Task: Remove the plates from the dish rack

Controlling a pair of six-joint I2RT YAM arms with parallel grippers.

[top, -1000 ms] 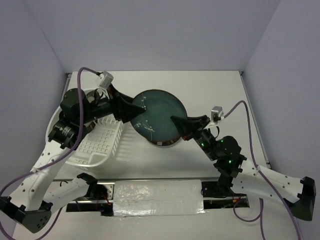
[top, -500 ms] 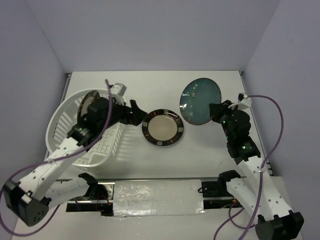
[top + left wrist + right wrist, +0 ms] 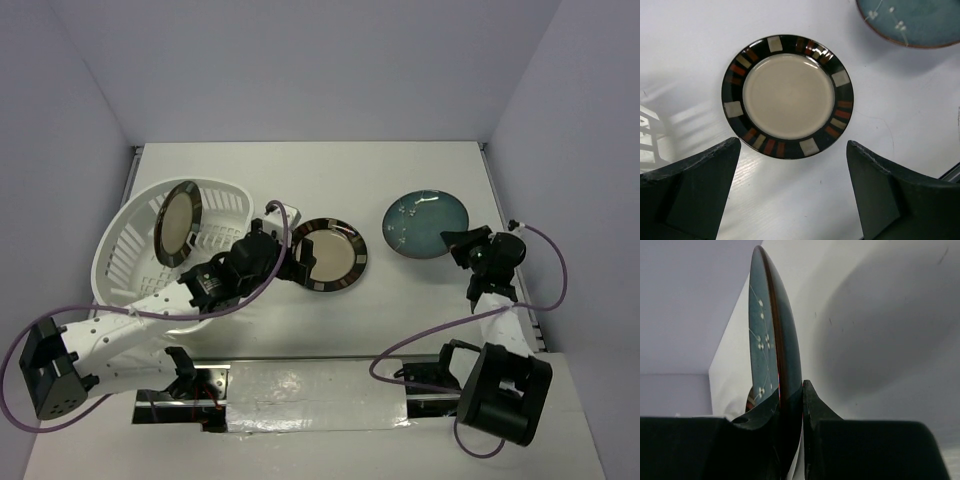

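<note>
Pale lavender walls closed in a white table point(image 3: 300, 180). The dish rack point(image 3: 115, 262) sat at the left of the top view. One upright plate point(image 3: 178, 222), beige with a dark rim, stood in the rack's upper part.

A patterned plate point(image 3: 328, 254) of the same look lay flat at the middle of the table, just right of the rack. The left gripper point(image 3: 290, 262) hung at its left edge with its jaws spread wide and nothing between them. In the left wrist view the two fingers framed the lower corners, and the plate point(image 3: 788, 96) lay apart from both.

The teal plate point(image 3: 426, 222) was held tilted above the upper right of the table. The right gripper point(image 3: 458, 240) was clamped on its lower-right rim, and the right wrist view showed that rim point(image 3: 771, 340) edge-on, pinched between the jaws.

I judged the unloading part done: one plate down, one at the point of being put down, one left in the rack. The next move called for the right jaws to lower the plate, open and back off. The left arm would then need to go to the rack and take the upright plate by its top rim, lifting straight up.

The teal plate did not yet rest on the table. The left arm covered the rack's right side, and the left wrist view cut off most of the teal plate at its upper right corner.
</note>
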